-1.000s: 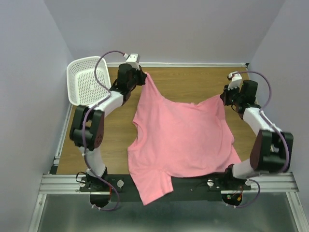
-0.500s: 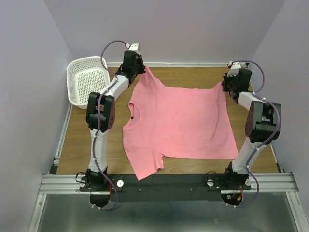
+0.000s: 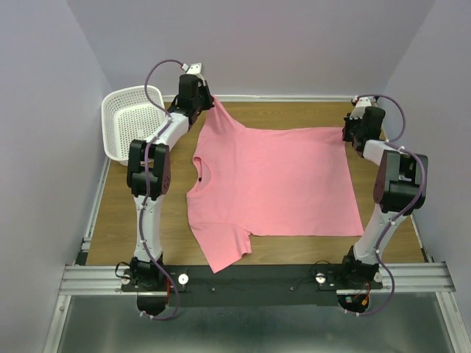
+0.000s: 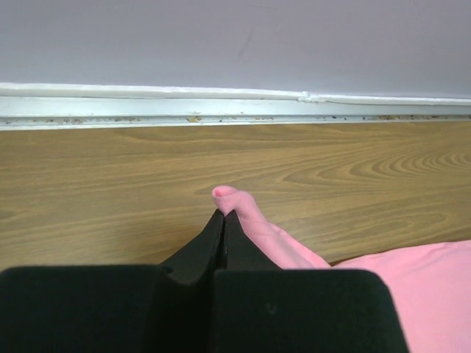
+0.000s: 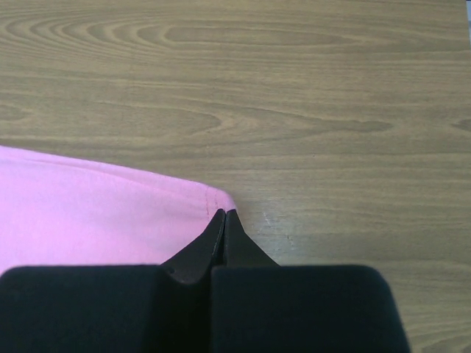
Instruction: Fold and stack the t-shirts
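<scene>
A salmon-pink t-shirt (image 3: 276, 184) lies spread flat on the wooden table, neck to the left, one sleeve hanging toward the near edge. My left gripper (image 3: 212, 103) is shut on the shirt's far left corner; in the left wrist view a pinched tip of fabric (image 4: 234, 200) pokes out past the closed gripper (image 4: 224, 213). My right gripper (image 3: 346, 132) is shut on the far right hem corner; in the right wrist view the hem (image 5: 147, 213) runs left from the closed gripper (image 5: 224, 213). Both grippers sit low near the table's far edge.
A white perforated basket (image 3: 132, 121) stands at the far left corner beside the left arm. The back wall's white baseboard (image 4: 221, 99) runs close behind the left gripper. Bare wood (image 5: 331, 132) lies right of the shirt.
Both arms have stretched toward the back of the table, pulling the shirt away from the near edge and flattening it. The far edge still bends between the grippers.
</scene>
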`<action>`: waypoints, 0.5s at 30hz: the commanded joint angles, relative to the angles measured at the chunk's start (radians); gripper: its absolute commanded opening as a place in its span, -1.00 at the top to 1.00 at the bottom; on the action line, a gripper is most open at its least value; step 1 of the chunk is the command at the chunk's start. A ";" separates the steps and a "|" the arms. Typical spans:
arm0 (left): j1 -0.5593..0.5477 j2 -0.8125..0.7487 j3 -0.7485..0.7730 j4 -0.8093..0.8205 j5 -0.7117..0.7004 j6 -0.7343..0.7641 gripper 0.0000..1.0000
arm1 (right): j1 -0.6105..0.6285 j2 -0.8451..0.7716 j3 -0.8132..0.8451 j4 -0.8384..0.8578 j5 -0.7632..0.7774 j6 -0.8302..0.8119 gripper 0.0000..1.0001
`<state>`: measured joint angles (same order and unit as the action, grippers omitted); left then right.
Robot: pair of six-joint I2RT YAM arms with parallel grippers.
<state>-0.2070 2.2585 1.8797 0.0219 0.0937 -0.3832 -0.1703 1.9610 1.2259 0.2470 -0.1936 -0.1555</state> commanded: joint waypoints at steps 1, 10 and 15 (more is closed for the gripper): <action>0.001 -0.013 -0.014 0.079 0.086 0.029 1.00 | -0.008 0.016 0.034 0.008 -0.017 0.022 0.99; 0.003 -0.161 -0.238 0.199 0.175 0.072 1.00 | -0.034 -0.043 -0.020 0.008 -0.095 0.047 0.99; 0.006 -0.253 -0.373 0.246 0.189 0.084 1.00 | -0.049 -0.082 -0.065 0.009 -0.122 0.048 0.99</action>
<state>-0.2066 2.0987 1.5658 0.1886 0.2379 -0.3256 -0.2028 1.9312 1.1961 0.2451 -0.2649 -0.1230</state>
